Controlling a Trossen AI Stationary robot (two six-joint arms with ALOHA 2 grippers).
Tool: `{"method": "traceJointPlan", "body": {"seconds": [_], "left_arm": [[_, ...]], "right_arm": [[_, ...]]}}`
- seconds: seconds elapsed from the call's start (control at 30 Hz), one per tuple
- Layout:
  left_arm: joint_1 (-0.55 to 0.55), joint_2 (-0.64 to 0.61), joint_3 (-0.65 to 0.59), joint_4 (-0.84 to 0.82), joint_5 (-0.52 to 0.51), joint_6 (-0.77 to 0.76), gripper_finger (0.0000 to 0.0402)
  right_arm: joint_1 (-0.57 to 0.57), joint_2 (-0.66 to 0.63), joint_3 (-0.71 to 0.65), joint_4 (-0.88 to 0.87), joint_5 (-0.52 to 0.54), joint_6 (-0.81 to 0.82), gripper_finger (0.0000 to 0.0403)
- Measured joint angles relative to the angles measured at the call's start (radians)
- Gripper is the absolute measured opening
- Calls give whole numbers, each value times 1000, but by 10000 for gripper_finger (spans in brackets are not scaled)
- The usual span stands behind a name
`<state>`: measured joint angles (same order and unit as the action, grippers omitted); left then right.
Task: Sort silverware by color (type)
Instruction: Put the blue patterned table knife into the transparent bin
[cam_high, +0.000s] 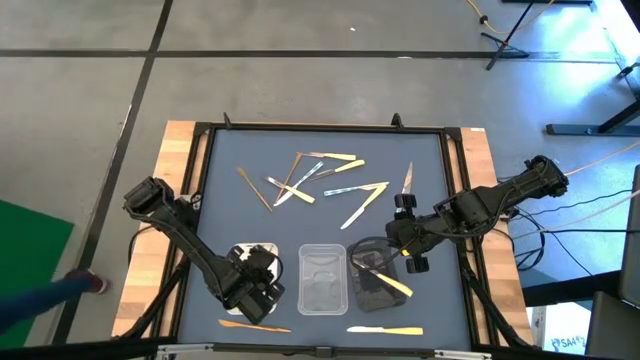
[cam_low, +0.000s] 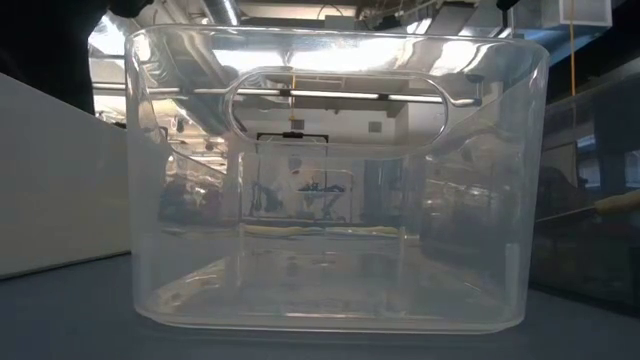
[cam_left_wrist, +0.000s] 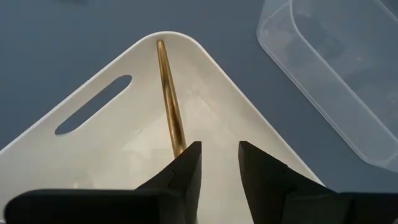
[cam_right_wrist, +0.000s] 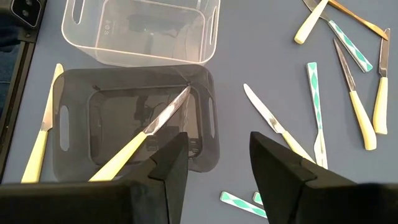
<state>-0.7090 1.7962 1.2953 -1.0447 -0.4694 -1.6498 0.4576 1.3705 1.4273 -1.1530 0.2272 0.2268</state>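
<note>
Left hand (cam_left_wrist: 219, 163) is held over the white tray (cam_left_wrist: 81, 162) near the front edge of the tabletop (cam_high: 230, 160); fingers are apart, nothing is clamped; a brown utensil (cam_left_wrist: 170, 99) is seen lying in that tray just ahead of the fingertips, so it is judged to be released. Right hand (cam_right_wrist: 217, 155) is poised above the black tray (cam_right_wrist: 74, 134) toward the front right; fingers are apart and empty; a cream-handled knife (cam_right_wrist: 140, 140) is seen resting tilted in the black tray, handle up on the rim. The clear tray (cam_high: 323, 280) between the two others appears empty.

Progress is judged early: one brown piece is sorted in white, one cream piece in black. Most is left: a heap of mixed utensils (cam_high: 310, 180) is scattered at mid-tabletop toward the far edge, brown, cream and patterned clear ones crossed over each other; a brown piece (cam_high: 255, 325) and a cream knife (cam_high: 385, 330) are left at the front edge outside the trays; another cream knife (cam_right_wrist: 40, 140) lies just beside the black tray.
</note>
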Motion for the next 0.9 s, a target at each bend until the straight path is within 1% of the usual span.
{"method": "traceJointPlan", "body": {"seconds": [0.23, 0.33, 0.6, 0.77, 0.9], "left_arm": [[0, 0, 0, 0, 1, 2, 109], [0, -4, 0, 0, 18, 1, 109], [0, -60, 0, 1, 27, 6, 109], [0, -107, 0, 10, 25, 61, 109], [9, -129, 0, 11, 3, 110, 109]], "right_arm": [[0, 0, 0, 0, 0, 0, 159], [0, 0, 0, 0, 0, 0, 159], [0, 0, 0, -8, 0, 0, 159], [0, 0, 0, -63, 0, 0, 159], [0, 0, 0, -102, 0, -4, 159]]}}
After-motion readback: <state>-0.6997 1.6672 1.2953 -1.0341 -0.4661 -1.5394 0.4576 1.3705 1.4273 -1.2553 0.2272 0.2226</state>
